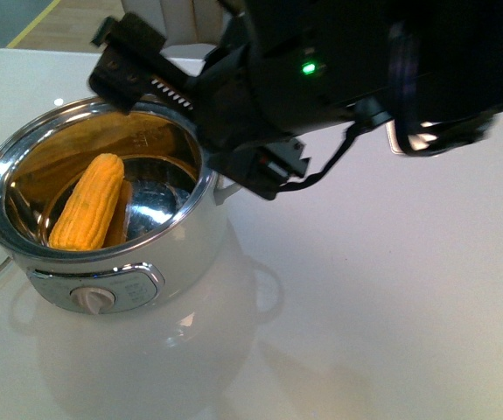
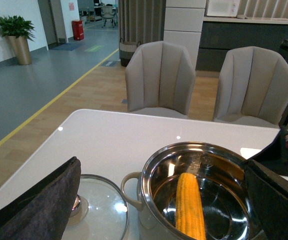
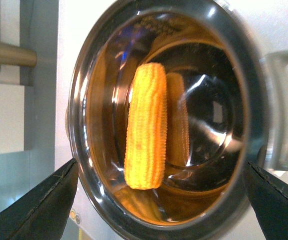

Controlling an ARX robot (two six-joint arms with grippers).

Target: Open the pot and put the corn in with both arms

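Corn [image 1: 86, 203], a husk-free yellow cob, is already lying inside the big white pot's [image 1: 190, 241] steel bowl, glass lid [image 2: 97, 205] parked beside it. Right gripper [image 3: 159, 200] is spread wide, empty; left gripper [image 2: 159, 200] looks released too. Rim could get clipped if the right arm is pulled back carelessly.

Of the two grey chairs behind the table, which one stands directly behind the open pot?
The left-hand chair in the left wrist view; it rises straight behind the pot holding the corn. The other chair sits further right, away from the lid.
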